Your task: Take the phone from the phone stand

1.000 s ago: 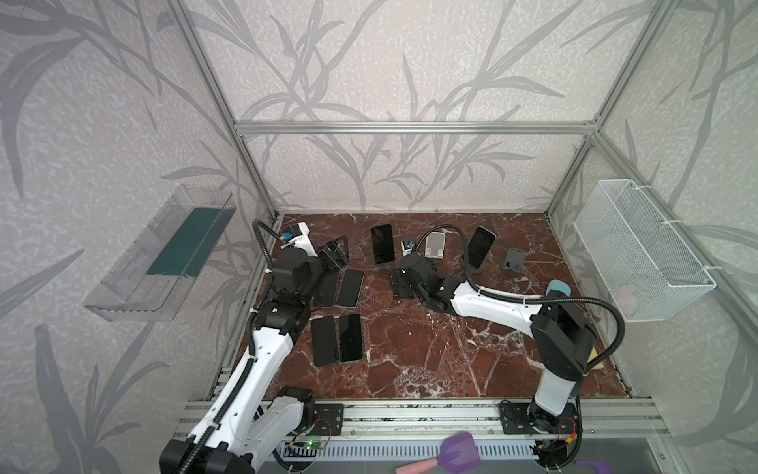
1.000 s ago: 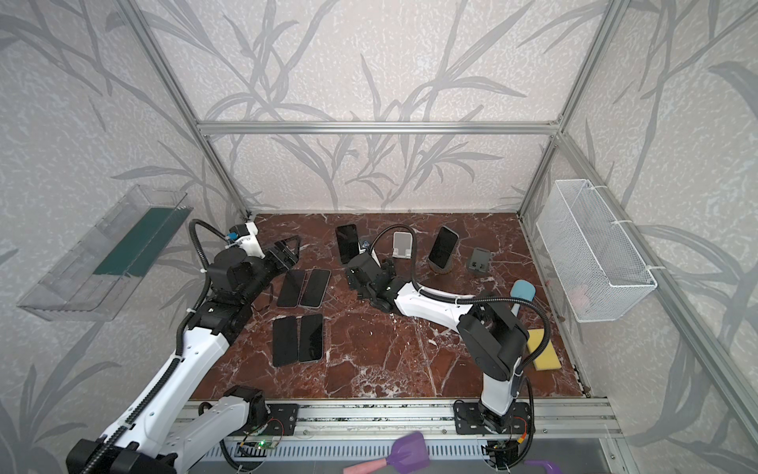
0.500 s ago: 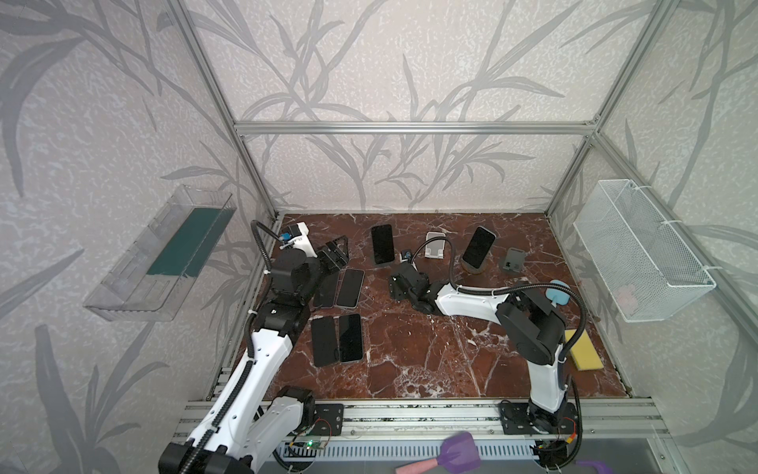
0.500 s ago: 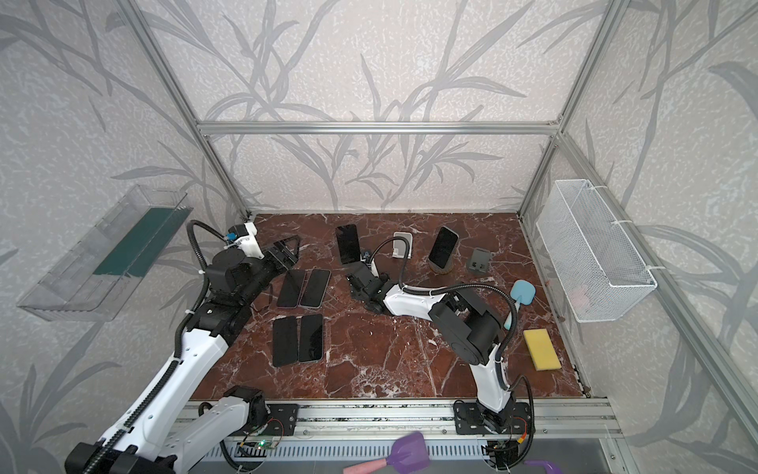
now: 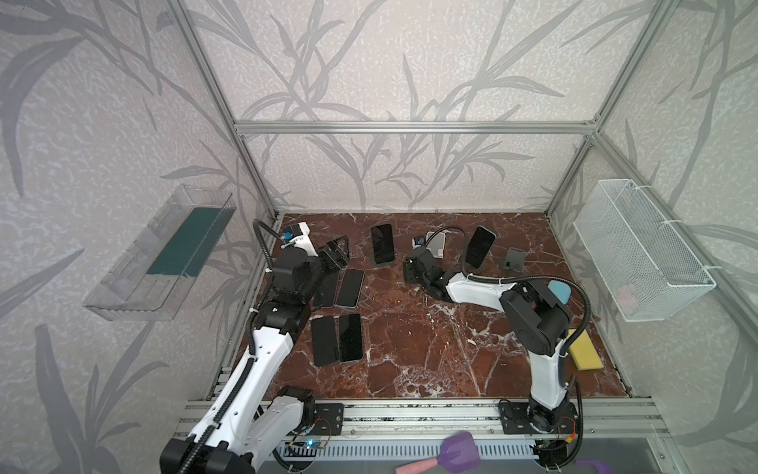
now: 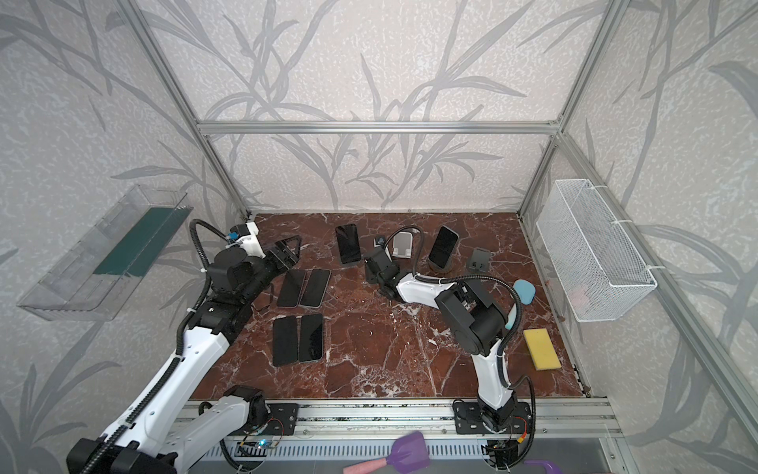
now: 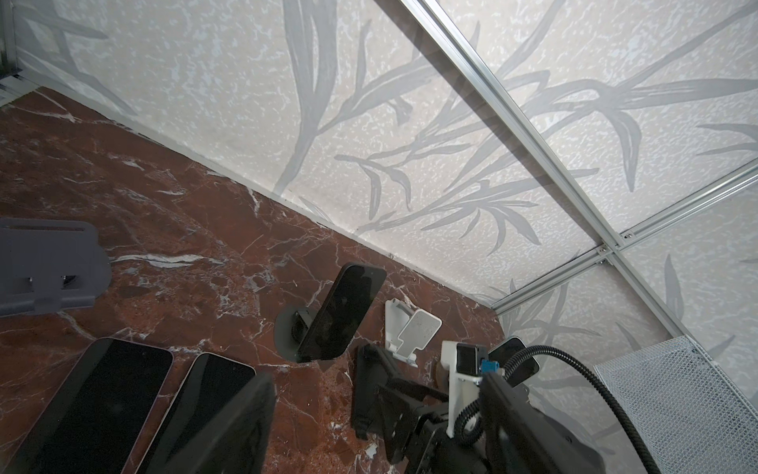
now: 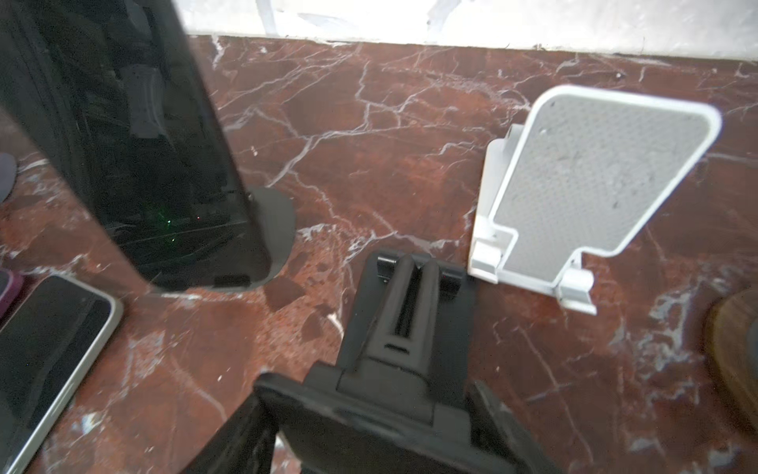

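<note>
Logged at far left: left gripper [image 5: 336, 255] raised above the table [image 5: 430, 349], jaws apart, nothing between them; likely parked there to stay clear of the four flat phones [image 5: 351, 337] laid in pairs beside it. Next right, far centre: phone [image 5: 382, 243] leaning upright on dark round-base stand [image 8: 281, 221], screen toward the near side, long edges free for a pinch. Just right of that, low over the table: right gripper [image 8: 411, 264], fingers apart around a black phone stand, between the round-base stand and the bare white stand [image 8: 594, 184]. Further right: second phone [image 5: 480, 246] propped on wooden stand [image 8: 736, 353], then empty grey stand [image 5: 513, 259]. Judged: black stand held in right gripper; jaws to be opened before taking either phone
</note>
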